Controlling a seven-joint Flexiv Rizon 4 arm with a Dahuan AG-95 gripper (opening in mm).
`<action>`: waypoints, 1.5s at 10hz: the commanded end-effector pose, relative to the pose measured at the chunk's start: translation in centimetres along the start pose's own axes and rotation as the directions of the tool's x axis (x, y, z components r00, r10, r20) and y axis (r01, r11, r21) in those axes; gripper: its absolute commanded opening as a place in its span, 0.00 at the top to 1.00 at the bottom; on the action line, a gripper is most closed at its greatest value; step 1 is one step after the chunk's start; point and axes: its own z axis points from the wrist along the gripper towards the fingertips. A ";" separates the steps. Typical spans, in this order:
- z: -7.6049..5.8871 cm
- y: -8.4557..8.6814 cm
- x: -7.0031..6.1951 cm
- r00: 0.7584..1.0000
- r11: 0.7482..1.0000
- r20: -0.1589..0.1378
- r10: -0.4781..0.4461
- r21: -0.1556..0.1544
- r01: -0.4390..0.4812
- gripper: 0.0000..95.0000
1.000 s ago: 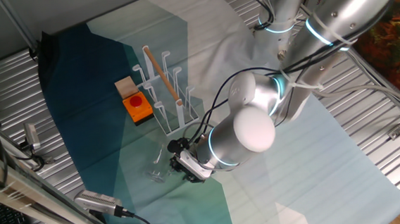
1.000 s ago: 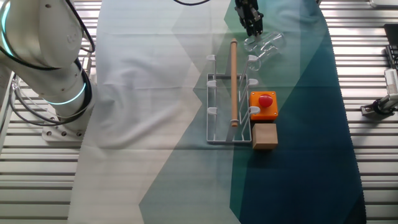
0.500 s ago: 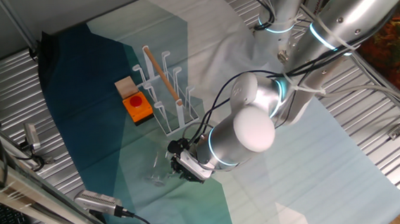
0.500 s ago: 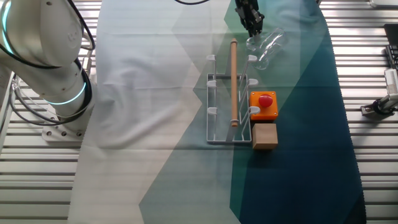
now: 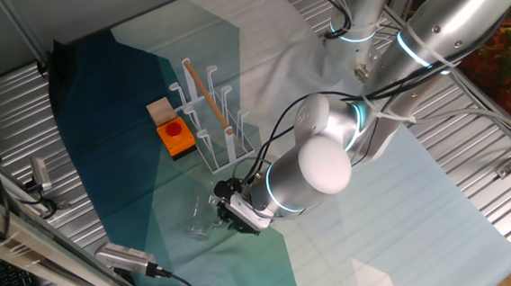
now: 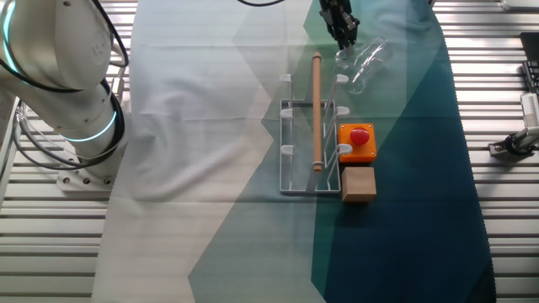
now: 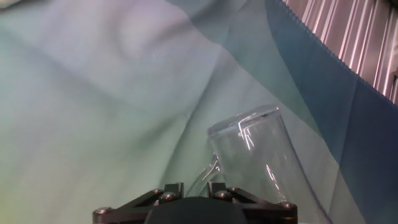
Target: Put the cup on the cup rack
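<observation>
The cup, a clear glass mug, lies tilted on the cloth with its handle between my fingertips. My gripper is shut on that handle, jaws narrow. From one fixed view the cup sits just left of the gripper, in front of the cup rack. In the other fixed view the gripper stands above the cup, beyond the far end of the white cup rack. The rack is out of the hand view.
A wooden stick lies along the top of the rack. An orange box with a red button and a wooden block stand beside the rack. Cable ends and clamps lie at the cloth's edge.
The cup still lies tilted, and the gripper has barely moved. The rack, stick and boxes have not moved.
</observation>
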 end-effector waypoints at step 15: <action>-0.5 -0.2 -1.8 0.981 0.981 0.046 -0.187 -0.037 0.189 0.80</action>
